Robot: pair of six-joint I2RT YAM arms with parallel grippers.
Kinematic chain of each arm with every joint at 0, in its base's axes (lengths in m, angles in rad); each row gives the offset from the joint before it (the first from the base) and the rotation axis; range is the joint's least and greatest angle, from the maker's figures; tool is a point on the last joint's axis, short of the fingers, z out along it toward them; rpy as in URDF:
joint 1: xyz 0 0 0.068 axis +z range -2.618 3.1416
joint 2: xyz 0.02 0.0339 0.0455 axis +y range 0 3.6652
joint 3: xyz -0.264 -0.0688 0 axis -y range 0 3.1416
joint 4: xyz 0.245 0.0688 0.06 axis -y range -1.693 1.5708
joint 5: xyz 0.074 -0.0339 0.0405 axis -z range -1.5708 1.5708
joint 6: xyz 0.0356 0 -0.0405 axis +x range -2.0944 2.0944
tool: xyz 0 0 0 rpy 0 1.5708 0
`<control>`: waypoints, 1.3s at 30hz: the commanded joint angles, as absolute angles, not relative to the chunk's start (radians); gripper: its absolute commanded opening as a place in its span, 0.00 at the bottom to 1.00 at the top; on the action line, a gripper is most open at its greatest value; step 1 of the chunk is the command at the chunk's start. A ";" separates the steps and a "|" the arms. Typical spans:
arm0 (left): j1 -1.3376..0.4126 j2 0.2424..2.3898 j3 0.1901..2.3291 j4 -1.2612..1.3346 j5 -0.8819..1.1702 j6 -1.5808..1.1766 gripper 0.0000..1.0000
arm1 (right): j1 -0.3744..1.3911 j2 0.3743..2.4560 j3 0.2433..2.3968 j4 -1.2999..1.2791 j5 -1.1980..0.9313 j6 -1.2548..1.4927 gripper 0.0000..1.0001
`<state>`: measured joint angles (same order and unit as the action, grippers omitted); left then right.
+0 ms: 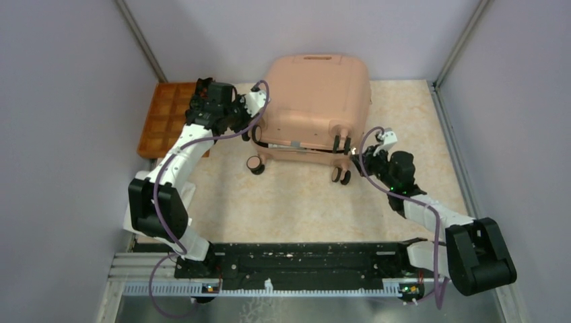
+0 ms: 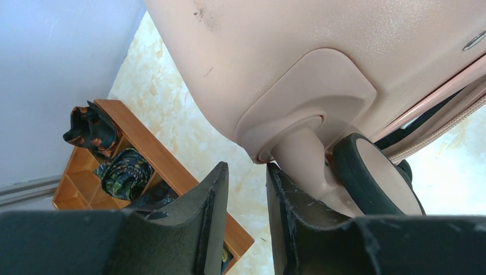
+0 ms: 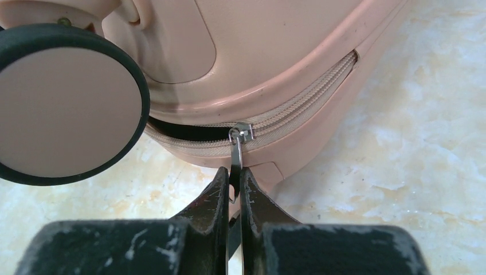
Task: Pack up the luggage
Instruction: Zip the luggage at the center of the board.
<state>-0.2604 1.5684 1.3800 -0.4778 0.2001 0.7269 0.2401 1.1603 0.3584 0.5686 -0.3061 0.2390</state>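
The peach-pink luggage (image 1: 316,94) lies flat at the back middle of the table, lid down, its wheels toward me. My left gripper (image 1: 249,129) is at its near left corner. In the left wrist view the left gripper (image 2: 247,172) is open with nothing in the gap, and its right finger (image 2: 286,200) rests against the stem of a black-rimmed wheel (image 2: 372,177) under the shell (image 2: 275,51). My right gripper (image 3: 235,172) is shut on the metal zipper pull (image 3: 235,152) at the near right corner (image 1: 351,151). Left of the slider (image 3: 241,133) the zip gapes dark; right of it the zip is closed.
An orange compartmented tray (image 1: 165,118) sits against the left wall, with dark rolled cloths (image 2: 123,172) in its cells. A large wheel (image 3: 69,103) hangs just left of my right fingers. Grey walls (image 1: 60,101) close in the marbled tabletop (image 1: 296,208).
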 commanded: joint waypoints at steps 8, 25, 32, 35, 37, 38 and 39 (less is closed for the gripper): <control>-0.308 1.563 1.382 -0.519 0.365 0.735 0.37 | 0.439 1.163 0.335 0.724 -0.166 0.067 0.00; -0.329 1.576 1.384 -0.549 0.390 0.758 0.34 | 0.577 1.401 0.342 1.122 -0.156 0.264 0.00; -0.345 1.601 1.389 -0.578 0.430 0.788 0.33 | 0.628 1.465 0.375 1.172 -0.179 0.261 0.00; -0.356 1.605 1.399 -0.588 0.436 0.791 0.32 | 0.649 1.486 0.404 1.145 -0.221 0.241 0.00; -0.362 1.608 1.406 -0.599 0.446 0.792 0.32 | 0.671 1.495 0.419 1.116 -0.236 0.218 0.00; -0.366 1.607 1.409 -0.603 0.451 0.793 0.32 | 0.680 1.502 0.422 1.118 -0.243 0.216 0.00; -0.369 1.608 1.408 -0.606 0.456 0.795 0.32 | 0.690 1.519 0.426 1.132 -0.249 0.221 0.00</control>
